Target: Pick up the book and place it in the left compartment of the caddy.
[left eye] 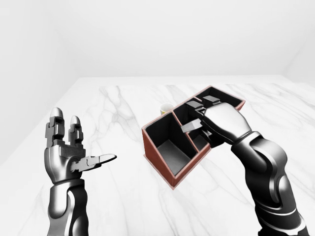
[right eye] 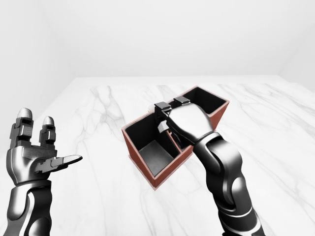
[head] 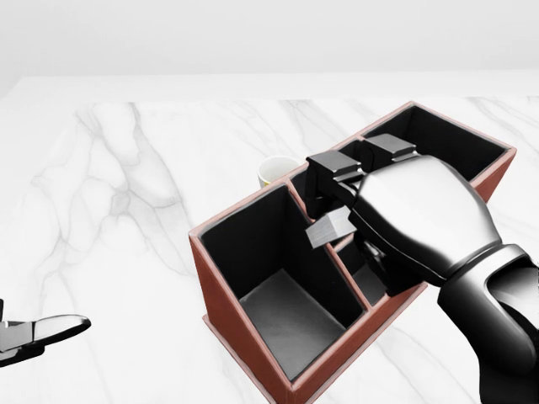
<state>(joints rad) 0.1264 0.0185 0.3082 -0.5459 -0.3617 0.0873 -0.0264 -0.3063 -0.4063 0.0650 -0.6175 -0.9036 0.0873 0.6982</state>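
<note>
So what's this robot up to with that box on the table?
The robot's right hand hangs over a reddish-brown caddy on a white marble table, above the divider beside its left compartment. Whether it holds the book cannot be seen. The caddy's big compartment at the left of the head view looks empty. A small cup peeks out behind the caddy. The left hand is raised, open and idle, well off to the left.

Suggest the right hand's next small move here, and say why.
Probably ease the right hand leftward in the head view: it sits over the middle divider of the caddy, the left compartment looks empty, and whether it holds the book is hidden.
</note>
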